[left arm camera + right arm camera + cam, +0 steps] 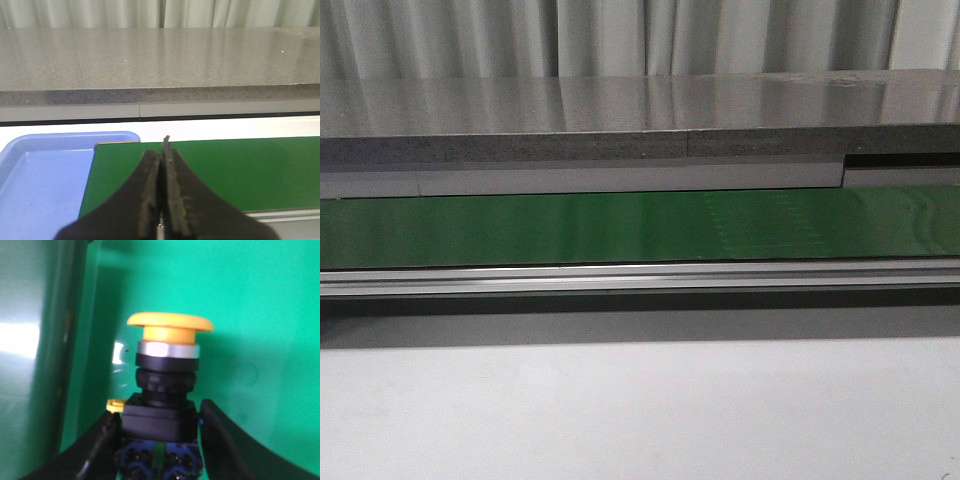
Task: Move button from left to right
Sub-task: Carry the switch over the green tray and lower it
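Note:
The button [167, 367] shows only in the right wrist view: round yellow-orange cap, silver ring, black boxy body, blue base with a green mark. My right gripper [160, 410] is shut on the button, its two black fingers pressing the sides of the body, with the cap pointing away from the wrist. A bright green surface [260, 315] lies close behind it. My left gripper [160, 147] is shut and empty, over the near end of the green conveyor belt [240, 170]. Neither gripper nor the button shows in the front view.
A blue tray [40, 185] sits beside the belt's end, next to my left gripper. The green belt [620, 228] runs across the front view with a metal rail [620, 278] before it and a grey stone counter [620, 110] behind. A dark green wall [60, 365] stands beside the button.

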